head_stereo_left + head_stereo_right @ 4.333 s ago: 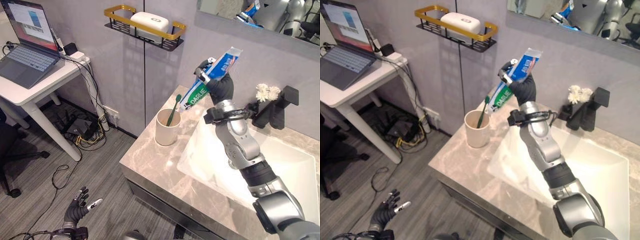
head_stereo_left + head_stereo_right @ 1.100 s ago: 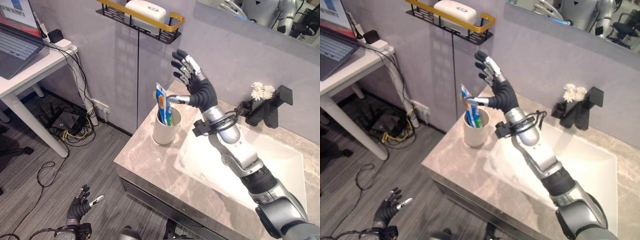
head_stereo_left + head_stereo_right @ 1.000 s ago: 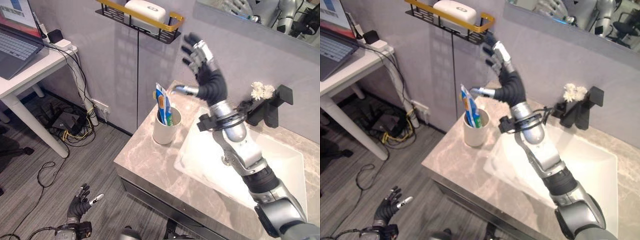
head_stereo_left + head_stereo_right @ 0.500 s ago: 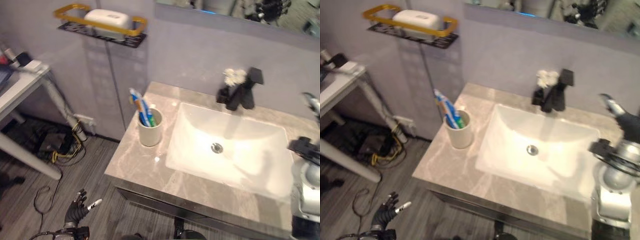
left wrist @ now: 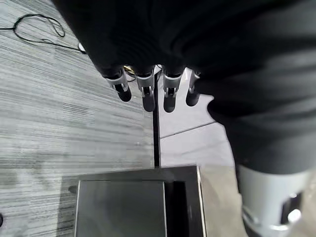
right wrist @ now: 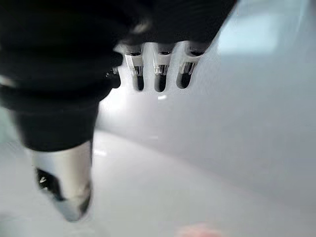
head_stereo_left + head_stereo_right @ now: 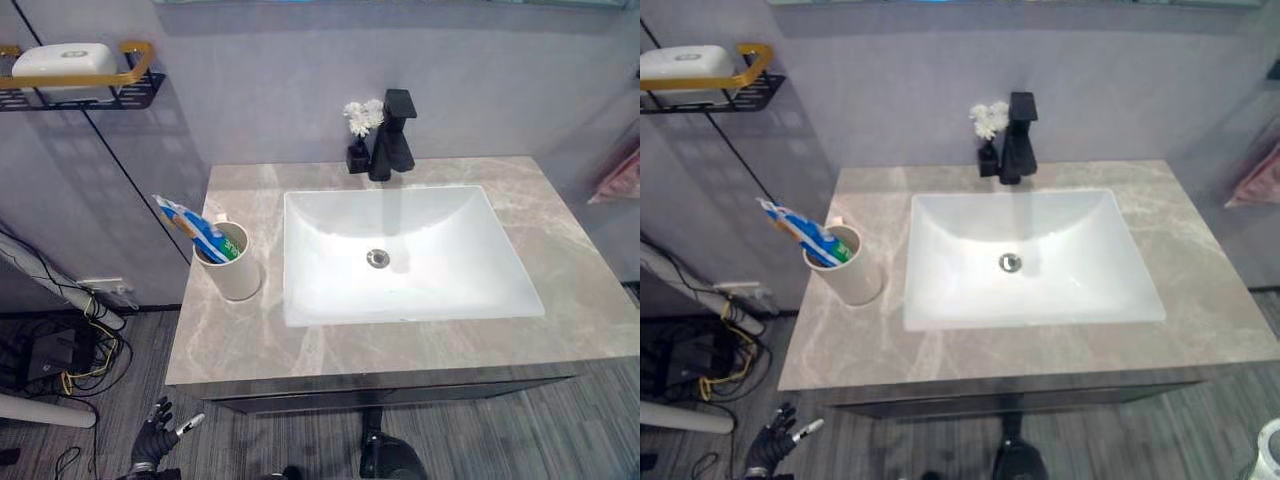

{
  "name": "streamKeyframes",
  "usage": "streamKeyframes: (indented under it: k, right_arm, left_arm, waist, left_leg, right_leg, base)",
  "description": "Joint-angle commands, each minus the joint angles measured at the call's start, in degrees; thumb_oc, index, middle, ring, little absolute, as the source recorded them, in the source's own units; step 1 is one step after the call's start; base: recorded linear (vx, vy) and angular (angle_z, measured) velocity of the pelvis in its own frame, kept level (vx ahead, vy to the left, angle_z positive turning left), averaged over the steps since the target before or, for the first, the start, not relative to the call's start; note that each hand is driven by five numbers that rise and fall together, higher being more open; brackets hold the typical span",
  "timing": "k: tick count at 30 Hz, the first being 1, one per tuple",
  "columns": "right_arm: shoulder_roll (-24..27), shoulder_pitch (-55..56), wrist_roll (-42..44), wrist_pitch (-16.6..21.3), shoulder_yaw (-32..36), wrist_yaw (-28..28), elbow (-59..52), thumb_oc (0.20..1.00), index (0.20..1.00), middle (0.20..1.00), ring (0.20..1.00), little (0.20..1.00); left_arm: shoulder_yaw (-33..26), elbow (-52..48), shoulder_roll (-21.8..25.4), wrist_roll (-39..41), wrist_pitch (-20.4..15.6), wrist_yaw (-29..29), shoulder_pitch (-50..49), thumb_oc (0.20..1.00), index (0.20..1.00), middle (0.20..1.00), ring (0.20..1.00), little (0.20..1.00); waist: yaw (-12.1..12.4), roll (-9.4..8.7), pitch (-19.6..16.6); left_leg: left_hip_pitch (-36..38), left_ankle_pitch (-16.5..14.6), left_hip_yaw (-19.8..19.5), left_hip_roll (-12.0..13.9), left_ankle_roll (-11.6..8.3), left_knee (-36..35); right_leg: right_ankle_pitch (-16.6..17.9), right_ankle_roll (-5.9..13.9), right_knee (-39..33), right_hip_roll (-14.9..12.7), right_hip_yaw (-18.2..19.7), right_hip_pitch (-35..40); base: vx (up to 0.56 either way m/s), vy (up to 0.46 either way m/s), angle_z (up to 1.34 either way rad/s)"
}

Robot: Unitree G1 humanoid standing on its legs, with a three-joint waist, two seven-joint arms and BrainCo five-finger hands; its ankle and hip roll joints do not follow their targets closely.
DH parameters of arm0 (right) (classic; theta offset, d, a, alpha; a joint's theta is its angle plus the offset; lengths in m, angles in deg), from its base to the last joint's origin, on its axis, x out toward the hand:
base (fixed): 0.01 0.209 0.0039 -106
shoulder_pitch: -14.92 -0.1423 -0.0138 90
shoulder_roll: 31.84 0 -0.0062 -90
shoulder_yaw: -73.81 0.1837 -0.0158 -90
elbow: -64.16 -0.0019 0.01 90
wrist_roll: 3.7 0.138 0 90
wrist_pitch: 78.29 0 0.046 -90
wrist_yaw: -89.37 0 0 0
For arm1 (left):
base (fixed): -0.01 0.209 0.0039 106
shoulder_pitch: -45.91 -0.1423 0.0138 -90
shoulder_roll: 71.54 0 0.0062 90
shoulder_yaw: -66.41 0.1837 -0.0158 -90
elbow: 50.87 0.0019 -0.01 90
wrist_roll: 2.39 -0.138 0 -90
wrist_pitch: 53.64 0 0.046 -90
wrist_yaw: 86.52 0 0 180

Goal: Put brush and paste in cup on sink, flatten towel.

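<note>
Drawing back from the counter with both hands (image 5: 148, 91) (image 6: 158, 74) spread and empty, we are well clear of the cup (image 7: 232, 268).

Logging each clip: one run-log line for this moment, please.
cup: holds toothpaste, brush | left robot hand: open, idle | right robot hand: open, empty | towel: untouched
</note>
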Motion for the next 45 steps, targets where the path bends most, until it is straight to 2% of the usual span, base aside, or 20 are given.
streamKeyframes:
  k: [1, 2, 3, 4, 5, 7, 8, 9, 10, 12, 14, 18, 23, 24, 25, 26, 32, 33, 38, 45]
  right_arm:
    - [3.69, -3.44, 14.68, 0.02, -1.13, -0.04, 18.27, 1.0, 1.0, 1.0, 1.0, 1.0]
    - [4.08, -3.78, 17.71, -0.53, -2.47, 1.05, 22.81, 1.0, 1.0, 1.0, 1.0, 1.0]
    - [4.32, -5.66, 26.58, -2.05, -5.96, 7.41, 33.37, 1.0, 1.0, 1.0, 1.0, 1.0]
    - [4.8, -5.75, 27.22, -1.84, -6.06, 8.01, 34.0, 1.0, 1.0, 1.0, 1.0, 1.0]
    - [3.93, -6.38, 30.04, -3.51, -8.26, 11.13, 41.4, 1.0, 1.0, 1.0, 1.0, 1.0]
    - [3.62, -8.25, 33.86, -6.71, -13.86, 19.1, 49.5, 1.0, 1.0, 1.0, 1.0, 1.0]
    - [3.13, -8.81, 33.4, -8.55, -16.4, 21.53, 53.38, 1.0, 1.0, 1.0, 1.0, 1.0]
    - [3.25, -8.98, 33.49, -8.47, -16.51, 21.71, 53.66, 1.0, 1.0, 1.0, 1.0, 1.0]
    - [2.31, -10.37, 30.54, -12.39, -23.24, 28.21, 59.25, 1.0, 1.0, 1.0, 1.0, 1.0]
    - [0.11, -11.98, 22.51, -15.11, -31.35, 32.88, 63.22, 1.0, 1.0, 1.0, 1.0, 1.0]
    - [-0.89, -13.9, 17.02, -16.48, -35.63, 34.45, 65.53, 1.0, 1.0, 1.0, 1.0, 1.0]
    - [-1.56, -15.78, 5.29, -15.65, -45.91, 35.73, 60.12, 1.0, 1.0, 1.0, 1.0, 1.0]
    - [-1.95, -15.77, 5.51, -14.53, -48.31, 37.33, 53.22, 1.0, 1.0, 1.0, 1.0, 1.0]
    - [-1.91, -15.96, 5.83, -14.62, -47.91, 37.11, 53.48, 1.0, 1.0, 1.0, 1.0, 1.0]
    - [-1.96, -15.79, 5.74, -14.79, -47.19, 36.42, 54.15, 1.0, 1.0, 1.0, 1.0, 1.0]
    - [-2.02, -15.45, 5.79, -15.12, -46.63, 36.25, 54.82, 1.0, 1.0, 1.0, 1.0, 1.0]
    - [-2.03, -15.44, 5.78, -15.11, -46.61, 36.25, 54.83, 1.0, 1.0, 1.0, 1.0, 1.0]
    - [-1.81, -14.49, 3.96, -17.48, -44.19, 36.65, 62.99, 1.0, 1.0, 1.0, 1.0, 1.0]
    - [-2.59, -13.71, 0.88, -17.99, -45.85, 38.53, 63.39, 1.0, 1.0, 1.0, 1.0, 1.0]
    - [-4.35, -15.0, -0.58, -17.69, -49.24, 39.39, 60.93, 1.0, 1.0, 1.0, 1.0, 1.0]
  left_arm:
    - [-0.25, -2.34, 2.63, -1.86, -3.35, -1.19, 1.51, 1.0, 1.0, 1.0, 1.0, 1.0]
    - [0.11, -2.69, 2.75, -1.68, -3.23, -1.25, 1.78, 1.0, 1.0, 1.0, 1.0, 1.0]
    - [0.23, -3.87, 2.82, -1.23, -2.87, -1.04, 2.47, 1.0, 1.0, 1.0, 1.0, 1.0]
    - [0.15, -4.0, 2.74, -1.21, -2.76, -1.01, 2.41, 1.0, 1.0, 1.0, 1.0, 1.0]
    - [0.44, -4.75, 3.05, -0.75, -2.79, -0.91, 2.82, 1.0, 1.0, 1.0, 1.0, 1.0]
    - [-0.09, -6.61, 3.29, 0.14, -2.65, 0.15, 3.05, 1.0, 1.0, 1.0, 1.0, 1.0]
    - [-0.16, -7.54, 3.36, 0.71, -2.72, 0.61, 2.98, 1.0, 1.0, 1.0, 1.0, 1.0]
    - [-0.28, -7.62, 3.34, 0.74, -2.68, 0.63, 2.93, 1.0, 1.0, 1.0, 1.0, 1.0]
    - [-0.93, -8.96, 3.5, 1.0, -2.68, 2.17, 2.9, 1.0, 1.0, 1.0, 1.0, 1.0]
    - [-2.06, -11.21, 3.27, 2.59, -3.17, 3.11, 2.63, 1.0, 1.0, 1.0, 1.0, 1.0]
    - [-3.03, -12.81, 3.65, 4.1, -3.58, 3.68, 2.68, 1.0, 1.0, 1.0, 1.0, 1.0]
    - [-5.25, -15.5, 4.17, 7.5, -5.21, 3.04, 3.42, 1.0, 1.0, 1.0, 1.0, 1.0]
    - [-6.06, -20.05, 5.54, 9.02, -6.6, 2.35, 6.29, 1.0, 1.0, 1.0, 1.0, 1.0]
    - [-5.71, -20.35, 5.98, 9.09, -6.49, 2.41, 6.92, 1.0, 1.0, 1.0, 1.0, 1.0]
    - [-5.42, -21.58, 6.84, 8.91, -6.45, 2.63, 7.85, 1.0, 1.0, 1.0, 1.0, 1.0]
    - [-5.32, -22.16, 7.25, 8.76, -6.6, 2.92, 8.32, 1.0, 1.0, 1.0, 1.0, 1.0]
    - [-5.31, -22.18, 7.27, 8.76, -6.59, 2.92, 8.32, 1.0, 1.0, 1.0, 1.0, 1.0]
    - [-7.29, -27.51, 13.73, 5.57, -8.28, 4.42, 7.22, 1.0, 1.0, 1.0, 1.0, 1.0]
    - [-10.43, -30.41, 16.12, 8.35, -8.14, 6.02, 5.25, 1.0, 1.0, 1.0, 1.0, 1.0]
    - [-9.73, -32.39, 16.32, 9.89, -8.26, 6.31, 7.02, 1.0, 1.0, 1.0, 1.0, 1.0]
  waist:
    - [1.46, 2.03, 1.75]
    - [1.67, 2.31, 1.66]
    - [2.13, 2.43, 1.71]
    - [2.03, 2.46, 1.71]
    - [2.43, 2.76, 1.69]
    - [3.12, 3.03, 1.92]
    - [3.47, 3.22, 1.96]
    - [3.35, 3.07, 1.96]
    - [4.54, 3.48, 1.86]
    - [5.92, 3.97, 1.47]
    - [7.27, 4.64, 1.21]
    - [9.01, 5.32, 1.65]
    - [10.72, 5.28, 5.07]
    - [10.67, 4.94, 5.37]
    - [10.29, 4.74, 5.31]
    - [10.18, 4.62, 4.99]
    - [10.19, 4.59, 5.06]
    - [10.64, 5.99, 2.96]
    - [10.71, 5.79, 1.08]
    - [10.58, 4.99, 0.44]
  left_leg:
    - [-1.9, 1.79, -0.42, -3.06, 2.29, -2.33]
    - [-1.7, 1.48, -0.45, -2.92, 2.11, -2.33]
    - [-1.92, 1.93, -0.39, -2.69, 1.54, -2.33]
    - [-1.98, 2.01, -0.41, -2.7, 1.51, -2.33]
    - [-1.77, 1.72, -0.57, -2.39, 1.18, -2.33]
    - [-1.76, 2.05, -1.03, -2.11, 0.57, -2.33]
    - [-1.85, 2.22, -1.27, -2.02, 0.29, -2.33]
    - [-2.05, 2.53, -1.26, -2.11, 0.28, -2.33]
    - [-2.02, 2.57, -1.76, -1.75, -0.25, -2.33]
    - [-2.65, 3.53, -2.34, -1.51, -1.06, -2.33]
    - [-2.63, 3.67, -3.04, -1.23, -1.58, -2.31]
    - [-5.38, 4.78, -4.77, -1.12, -2.81, 1.29]
    - [-15.08, 7.85, -5.98, -1.01, -6.59, 17.37]
    - [-16.37, 8.27, -5.29, -0.36, -6.49, 17.75]
    - [-17.02, 7.89, -2.57, 2.31, -6.26, 16.2]
    - [-16.68, 7.43, -1.05, 3.92, -6.03, 13.33]
    - [-16.47, 7.55, -1.03, 3.84, -6.02, 13.08]
    - [-13.46, 6.64, -6.67, 2.93, -5.36, 5.03]
    - [-8.1, 7.08, -5.02, 1.2, -4.11, -1.11]
    - [-6.42, 6.69, -3.88, 0.87, -3.96, -2.33]
  right_leg:
    - [0.46, 2.12, -0.49, 1.44, 0.2, 2.99]
    - [0.08, 2.22, -0.69, 1.73, 0.13, 3.23]
    - [0.49, 1.91, -1.87, 1.97, -0.19, 3.45]
    - [0.61, 1.88, -2.06, 1.97, -0.21, 3.49]
    - [0.19, 1.88, -2.44, 2.12, -0.52, 4.01]
    - [0.12, 1.53, -3.6, 2.31, -0.99, 4.71]
    - [0.09, 1.37, -4.26, 2.32, -1.34, 5.08]
    - [0.39, 1.26, -4.42, 2.23, -1.37, 4.96]
    - [-0.01, 1.04, -5.44, 2.54, -1.75, 5.78]
    - [-0.02, 0.66, -6.91, 2.48, -2.69, 6.64]
    - [-0.46, 0.5, -7.4, 2.41, -3.54, 7.38]
    - [-1.0, -0.23, -8.2, 1.72, -5.27, 7.95]
    - [-2.11, -1.41, -8.44, 0.0, -7.83, 8.86]
    - [-2.14, -1.46, -8.45, -0.49, -8.48, 8.76]
    - [-2.48, -1.01, -8.5, -1.15, -10.14, 9.12]
    - [-2.82, -0.66, -8.7, -1.61, -11.21, 9.67]
    - [-2.82, -0.63, -8.72, -1.65, -11.2, 9.77]
    - [-4.07, -0.55, -7.01, -2.53, -11.14, 11.09]
    - [-2.61, 0.69, -8.1, -3.37, -10.16, 12.41]
    - [-1.11, 1.45, -9.68, -3.59, -9.02, 13.02]
  base:
    - [0.05, -0.05, -0.22]
    - [0.1, -0.109, -0.14]
    - [0.07, -0.08, -0.08]
    - [0.08, -0.101, -0.09]
    - [0.08, -0.073, -0.04]
    - [0.1, -0.11, 0.04]
    - [0.04, -0.074, 0.19]
    - [0.07, -0.103, 0.24]
    - [0.1, -0.143, 0.31]
    - [0.15, -0.157, 0.33]
    - [0.12, -0.103, 0.23]
    - [0.06, -0.098, 0.36]
    - [-0.03, -0.108, 0.47]
    - [-0.06, -0.098, 0.38]
    - [-0.01, -0.035, 0.32]
    - [0.02, -0.011, 0.76]
    - [0.05, 0.048, 0.31]
    - [0.31, 0.335, 0.13]
    - [0.13, 0.196, -0.07]
    - [0.01, 0.028, -0.04]
